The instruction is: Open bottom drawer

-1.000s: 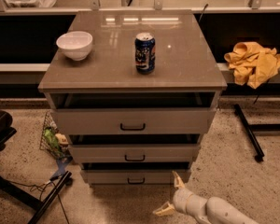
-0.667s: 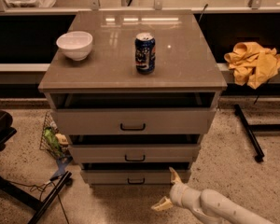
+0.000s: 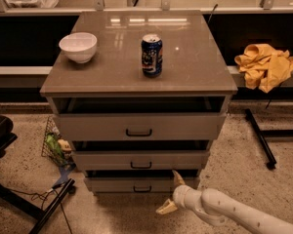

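The bottom drawer (image 3: 141,184) is the lowest of three grey-beige fronts on the cabinet, with a small black bar handle (image 3: 142,189). A dark gap shows above its front. My gripper (image 3: 172,193) is low at the front right of the cabinet, on the end of a white arm that comes in from the lower right. Its two pale fingers are spread apart and hold nothing: one points up against the drawer's right part, the other points left toward the floor. The gripper is to the right of the handle and apart from it.
Above are the middle drawer (image 3: 140,159) and the tall top drawer (image 3: 139,126). A white bowl (image 3: 78,47) and a blue can (image 3: 152,55) stand on the cabinet top. A wire basket (image 3: 56,145) and black chair legs (image 3: 44,206) are at the left, a yellow cloth (image 3: 265,65) and black stand at the right.
My gripper has moved down and to the left, closer to the bottom drawer's front. The drawers have not moved.
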`<act>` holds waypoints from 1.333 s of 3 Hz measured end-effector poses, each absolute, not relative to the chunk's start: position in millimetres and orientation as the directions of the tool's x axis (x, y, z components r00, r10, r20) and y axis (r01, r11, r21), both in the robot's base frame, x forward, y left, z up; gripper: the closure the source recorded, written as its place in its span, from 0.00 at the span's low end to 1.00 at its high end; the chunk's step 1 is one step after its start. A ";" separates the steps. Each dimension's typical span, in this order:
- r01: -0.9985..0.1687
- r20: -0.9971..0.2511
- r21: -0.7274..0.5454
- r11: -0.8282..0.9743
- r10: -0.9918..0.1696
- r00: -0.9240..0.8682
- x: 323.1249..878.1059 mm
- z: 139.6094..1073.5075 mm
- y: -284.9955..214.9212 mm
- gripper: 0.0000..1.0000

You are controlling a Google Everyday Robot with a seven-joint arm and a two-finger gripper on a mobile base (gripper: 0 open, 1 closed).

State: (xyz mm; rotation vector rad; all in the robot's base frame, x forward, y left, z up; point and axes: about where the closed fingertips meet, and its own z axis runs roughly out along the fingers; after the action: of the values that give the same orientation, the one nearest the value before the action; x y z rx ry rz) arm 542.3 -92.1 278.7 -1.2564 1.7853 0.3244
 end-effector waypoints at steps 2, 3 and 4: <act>-0.864 -0.755 -0.245 0.440 -0.646 -0.115 585.1 230.1 -85.2 0.00; -0.872 -0.723 -0.262 0.413 -0.682 -0.106 593.0 219.6 -86.2 0.00; -0.884 -0.638 -0.289 0.367 -0.763 -0.108 607.5 192.5 -108.4 0.00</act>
State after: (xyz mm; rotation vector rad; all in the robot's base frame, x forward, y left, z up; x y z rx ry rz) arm 607.5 -108.4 192.5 -1.4288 1.8991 0.2116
